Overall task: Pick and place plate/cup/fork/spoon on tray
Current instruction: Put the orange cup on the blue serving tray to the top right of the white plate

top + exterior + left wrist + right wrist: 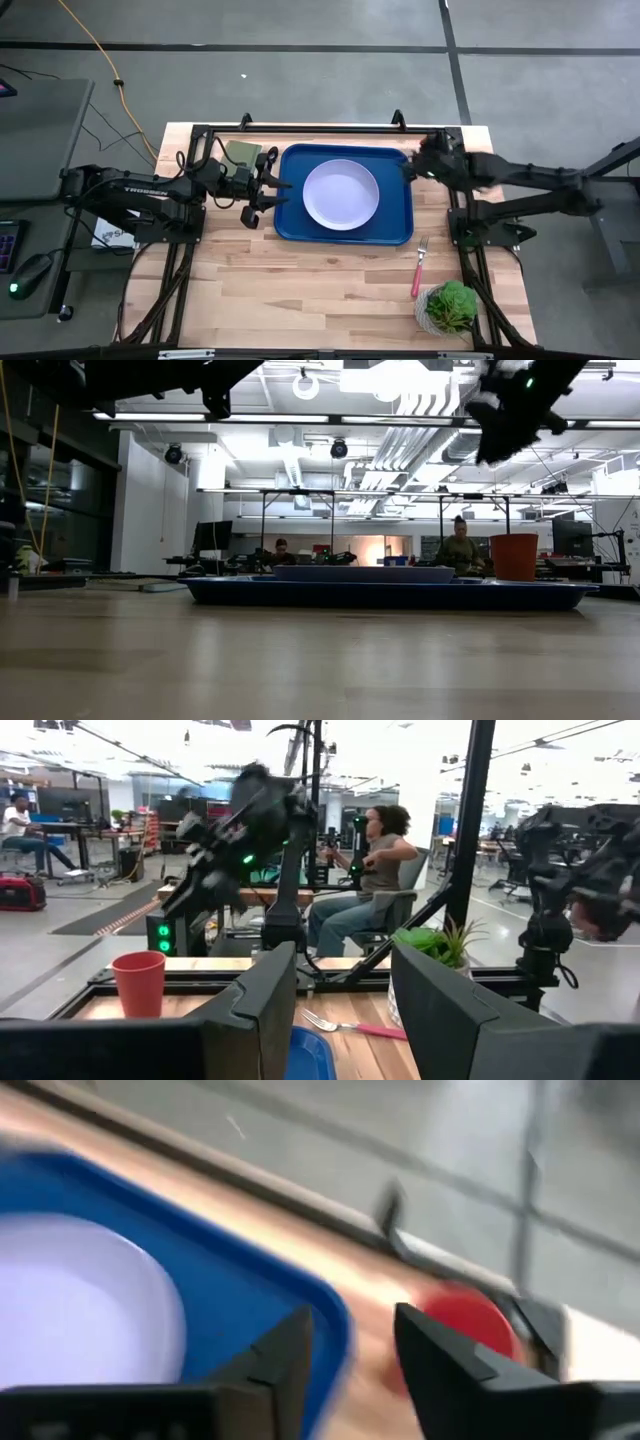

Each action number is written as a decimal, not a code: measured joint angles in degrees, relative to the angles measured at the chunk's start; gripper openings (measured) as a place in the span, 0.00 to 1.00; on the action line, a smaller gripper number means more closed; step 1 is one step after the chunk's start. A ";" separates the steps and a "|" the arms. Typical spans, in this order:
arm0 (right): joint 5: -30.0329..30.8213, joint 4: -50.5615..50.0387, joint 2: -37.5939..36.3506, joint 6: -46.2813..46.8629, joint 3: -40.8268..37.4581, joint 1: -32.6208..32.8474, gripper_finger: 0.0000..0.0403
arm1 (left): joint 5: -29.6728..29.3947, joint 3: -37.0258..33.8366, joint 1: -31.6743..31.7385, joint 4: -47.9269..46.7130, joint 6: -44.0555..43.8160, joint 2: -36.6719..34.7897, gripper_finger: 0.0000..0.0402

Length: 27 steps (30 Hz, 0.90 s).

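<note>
The pale plate [341,194] lies flat in the blue tray [392,225] at the table's middle; both also show in the right wrist view, the plate [80,1310] and the tray [250,1285]. The red cup [514,557] stands upright on the table beside the tray's far right corner; my right arm hides it in the high view. My right gripper [424,162] is open, raised above the cup [455,1325]. My left gripper [262,192] is open and empty at the tray's left edge. The pink-handled fork [420,266] lies on the table to the right of the tray, toward the near edge. The spoon is out of view.
A potted green plant [449,306] stands at the near right corner, next to the fork. A flat olive-green rectangle [240,152] lies at the far left, behind my left gripper. Bare wood shows along the near side of the table [300,290]. People sit in the room beyond.
</note>
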 joint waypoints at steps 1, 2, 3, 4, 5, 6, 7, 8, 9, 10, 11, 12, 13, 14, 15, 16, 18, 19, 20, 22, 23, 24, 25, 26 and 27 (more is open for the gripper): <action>-1.39 -2.21 2.06 0.60 0.76 -2.32 0.38 | -0.01 0.00 0.00 0.02 0.00 0.00 0.36; -2.82 -3.63 3.85 0.55 1.30 -4.44 0.41 | -0.11 0.00 0.00 0.02 0.00 0.00 0.36; -4.13 -4.43 5.52 0.12 1.62 -6.59 0.44 | -0.52 0.00 0.00 0.04 0.02 0.00 0.36; -5.34 -4.59 7.09 -0.90 1.73 -8.48 0.46 | -1.39 0.00 0.00 0.31 0.13 0.00 0.36; -6.41 -4.57 8.58 -1.97 1.74 -10.26 0.48 | -2.45 0.00 0.00 0.80 0.63 0.00 0.36; -7.29 -4.55 9.99 -2.60 1.74 -11.87 0.49 | -3.51 0.00 0.00 1.30 1.21 0.00 0.36; -8.00 -4.48 11.30 -3.24 1.74 -13.33 0.50 | -4.46 0.00 0.00 1.51 1.67 -0.01 0.36; -8.67 -4.31 12.68 -3.83 1.74 -14.65 0.51 | -5.28 0.00 0.00 1.48 1.91 -0.01 0.36; -8.91 -4.19 14.08 -4.36 1.74 -15.83 0.52 | -5.99 0.00 0.00 1.37 1.97 0.00 0.36; -8.81 -4.21 15.31 -4.88 1.74 -16.87 0.52 | -6.42 0.00 0.00 1.36 1.98 0.00 0.36; -8.29 -4.10 16.60 -5.43 1.74 -17.78 0.52 | -6.47 0.00 0.00 1.37 1.98 0.00 0.36; -7.78 -3.89 17.78 -5.54 1.74 -18.61 0.52 | -6.47 0.00 0.00 1.32 1.98 0.00 0.36; -7.60 -3.82 18.90 -5.59 1.74 -19.36 0.52 | -6.45 0.00 0.00 1.22 1.98 0.00 0.36; -7.70 -3.74 20.09 -5.69 1.74 -20.05 0.52 | -6.43 0.00 0.00 1.11 1.98 0.00 0.36; -8.23 -3.47 21.23 -6.06 1.74 -20.75 0.52 | -6.43 0.00 0.00 1.02 1.98 0.00 0.36; -9.09 -3.11 22.30 -6.84 1.74 -21.41 0.52 | -6.43 0.00 0.00 0.90 1.98 0.00 0.36; -10.23 -2.49 24.24 -7.90 1.74 -22.41 0.52 | -6.44 0.00 0.00 0.90 1.98 0.00 0.36; -10.51 -2.13 25.20 -8.49 1.74 -22.87 0.52 | -6.44 0.00 0.00 0.89 1.98 0.00 0.36; -10.55 -1.76 26.08 -8.91 1.74 -23.28 0.52 | -6.43 0.00 0.00 0.88 1.98 0.00 0.36; -10.08 -0.76 27.70 -9.84 1.74 -24.01 0.52 | -6.43 0.00 0.00 0.89 1.89 0.00 0.36; -9.87 -0.32 28.52 -10.00 1.74 -24.45 0.52 | -6.43 0.00 0.00 0.87 1.66 0.00 0.36; -9.49 0.14 29.40 -10.12 1.74 -24.83 0.52 | -6.43 0.00 0.00 0.87 1.64 0.00 0.36; -9.07 0.71 30.12 -10.14 1.74 -25.19 0.52 | -6.43 0.00 0.00 0.87 1.58 0.00 0.36; -9.02 1.13 30.78 -10.16 1.74 -25.55 0.52 | -6.43 0.00 0.00 0.86 1.57 0.00 0.36; -9.02 1.41 31.50 -10.21 1.74 -25.90 0.52 | -6.43 0.00 0.00 0.84 1.55 0.00 0.36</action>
